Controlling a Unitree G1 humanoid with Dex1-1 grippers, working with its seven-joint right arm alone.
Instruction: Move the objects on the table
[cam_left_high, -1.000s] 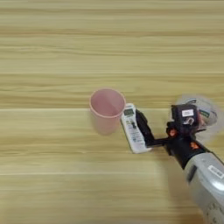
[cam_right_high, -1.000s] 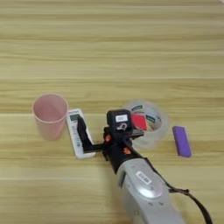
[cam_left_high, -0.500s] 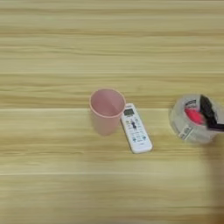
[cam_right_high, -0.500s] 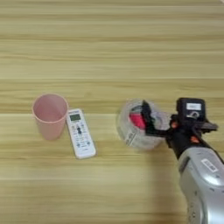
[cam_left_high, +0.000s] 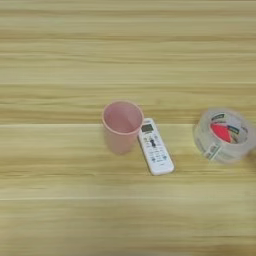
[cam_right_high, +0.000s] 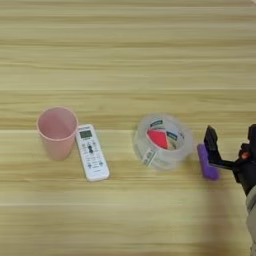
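Lying at the worktop's right edge, the purple block (small, rectangular) is below the open, empty pincer's left finger.

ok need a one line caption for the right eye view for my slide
Right gripper beside a purple block, with tape roll, white remote and pink cup lined up on the wooden table.

We saw nothing on view besides the task's own things and the robot; no other object lay anywhere in either eye's view that we could tell of.
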